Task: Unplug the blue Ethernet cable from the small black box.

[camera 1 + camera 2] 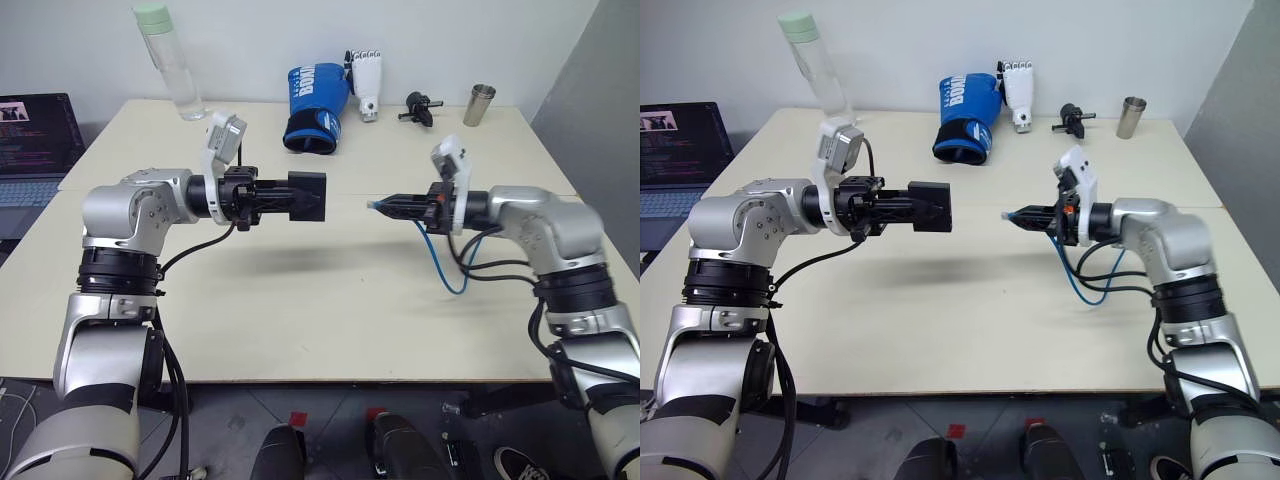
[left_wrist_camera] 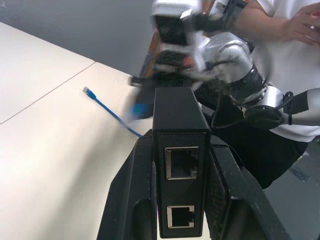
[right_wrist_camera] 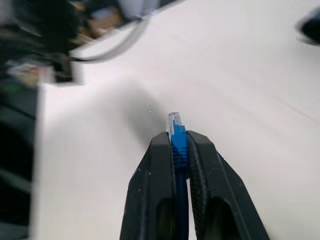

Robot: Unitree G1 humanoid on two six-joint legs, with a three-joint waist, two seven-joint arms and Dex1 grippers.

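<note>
Mid-frame above the table [image 1: 300,330], the left tool [image 1: 300,197] clamps the small black box [image 1: 308,195], both ports empty; just right, the right tool [image 1: 385,205] pinches the blue Ethernet cable [image 1: 450,280] behind its unplugged connector.

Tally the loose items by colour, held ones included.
Blue: 2, cable, boxing glove
Black: 2, box, knobbed gadget
Clear: 1, bottle
White: 1, model hand
Silver: 1, cup
Total: 7
</note>
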